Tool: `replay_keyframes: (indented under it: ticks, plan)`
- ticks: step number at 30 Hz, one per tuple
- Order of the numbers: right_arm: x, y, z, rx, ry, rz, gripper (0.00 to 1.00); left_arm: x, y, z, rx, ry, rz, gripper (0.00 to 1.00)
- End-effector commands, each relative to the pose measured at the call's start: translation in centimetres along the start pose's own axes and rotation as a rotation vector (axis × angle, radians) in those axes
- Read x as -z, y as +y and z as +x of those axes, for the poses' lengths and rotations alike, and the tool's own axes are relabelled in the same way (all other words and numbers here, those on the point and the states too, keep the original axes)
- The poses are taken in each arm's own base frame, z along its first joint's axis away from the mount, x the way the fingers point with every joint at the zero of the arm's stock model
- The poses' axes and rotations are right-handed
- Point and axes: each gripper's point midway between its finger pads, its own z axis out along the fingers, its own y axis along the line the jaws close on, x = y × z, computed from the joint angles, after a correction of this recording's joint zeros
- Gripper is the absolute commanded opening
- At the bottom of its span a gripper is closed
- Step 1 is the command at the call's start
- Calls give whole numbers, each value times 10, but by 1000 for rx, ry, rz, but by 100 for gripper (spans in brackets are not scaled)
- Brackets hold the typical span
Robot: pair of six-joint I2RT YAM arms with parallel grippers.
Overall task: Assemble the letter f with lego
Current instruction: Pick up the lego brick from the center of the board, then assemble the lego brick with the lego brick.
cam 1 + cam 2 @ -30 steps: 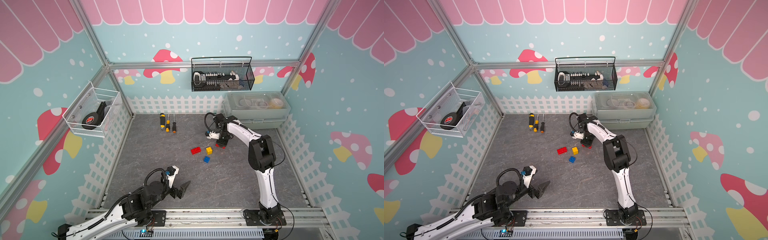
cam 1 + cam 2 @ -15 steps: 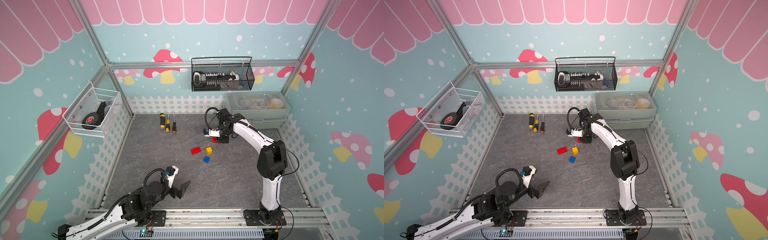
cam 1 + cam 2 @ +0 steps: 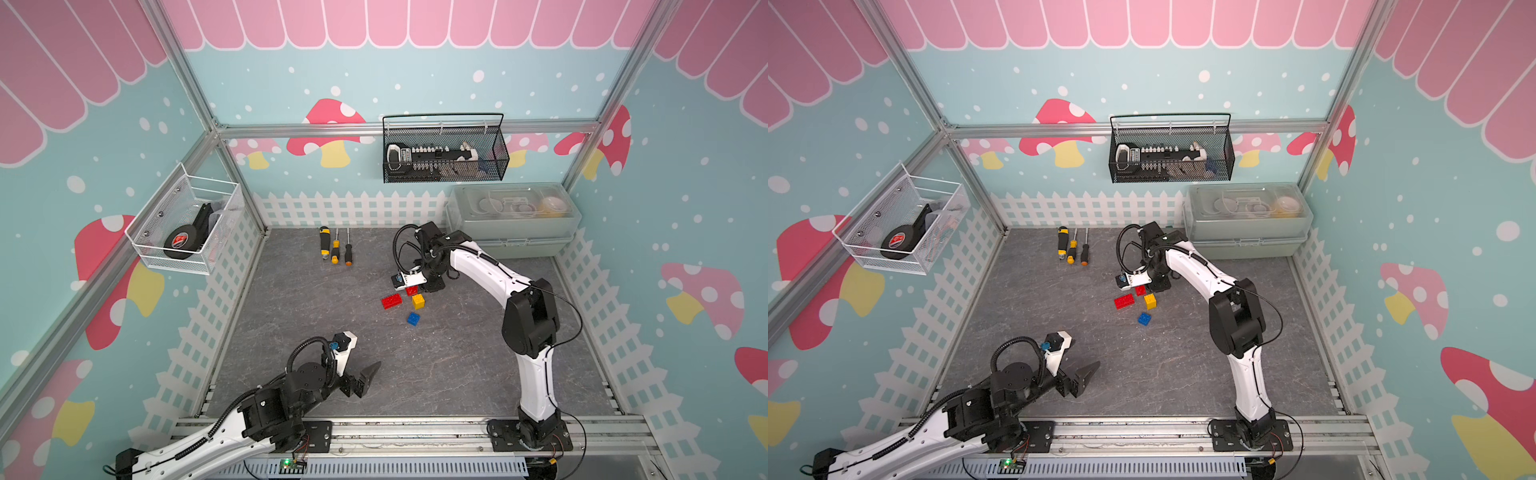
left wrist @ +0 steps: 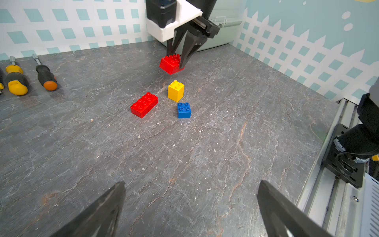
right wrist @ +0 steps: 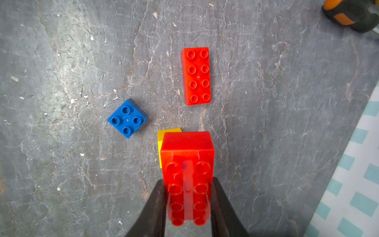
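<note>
Bench (image 3: 457,374): the grey slate surface serves as the work area. All four bricks are gathered near its middle, somewhat toward the far edge, where both arms can presumably reach.
Right arm (image 3: 490,266): it is stretched from the near-right corner toward the middle. Its jaws are closed on one red brick, gripped across the narrow sides at one end, so the other end is free, probably for pressing onto another brick.
Left arm (image 3: 266,407): it is parked low by the near edge, well apart from the bricks. Its jaws are spread wide and nothing is held, likely in readiness to steady a brick.
Screwdrivers (image 3: 334,249): three are laid side by side by the far edge, clear of the work; none is needed for the task.
Held red brick (image 5: 187,147): it is tilted and seemingly lifted off the bench, just on the far-edge side of the yellow one; a carrying step is judged.
Loose red brick (image 4: 144,104): it is laid flat, studs up, near the yellow one but apart.
Yellow brick (image 4: 176,91): it is set studs up, probably as the stem.
Blue brick (image 4: 184,110): it is placed studs up, just beside the yellow one on the near-edge side.
Letter f: nothing is joined yet.
</note>
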Motion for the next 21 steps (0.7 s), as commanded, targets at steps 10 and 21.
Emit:
replay_keyframes:
  ticks: [10,21]
  plan:
    - [-14,27,6,45,78,-183,18,-1,-3,2,-17,-3,14,99]
    - [-30,35,11,35,137,-240,19,-2,-2,3,-20,3,10,99]
